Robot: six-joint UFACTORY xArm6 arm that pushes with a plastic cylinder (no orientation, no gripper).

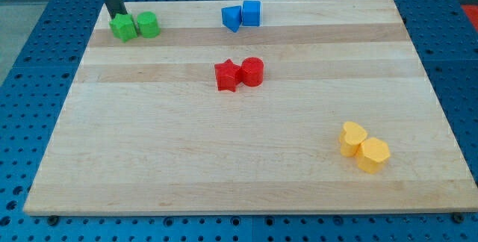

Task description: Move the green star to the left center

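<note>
The green star sits near the board's top left corner, touching a green rounded block on its right. My tip is at the star's top edge, just behind it and touching or nearly touching it. The dark rod rises from there out of the view's top.
A blue pair of blocks lies at the top centre. A red star and a red cylinder touch in the middle. Two yellow blocks lie at the lower right. The wooden board rests on a blue perforated table.
</note>
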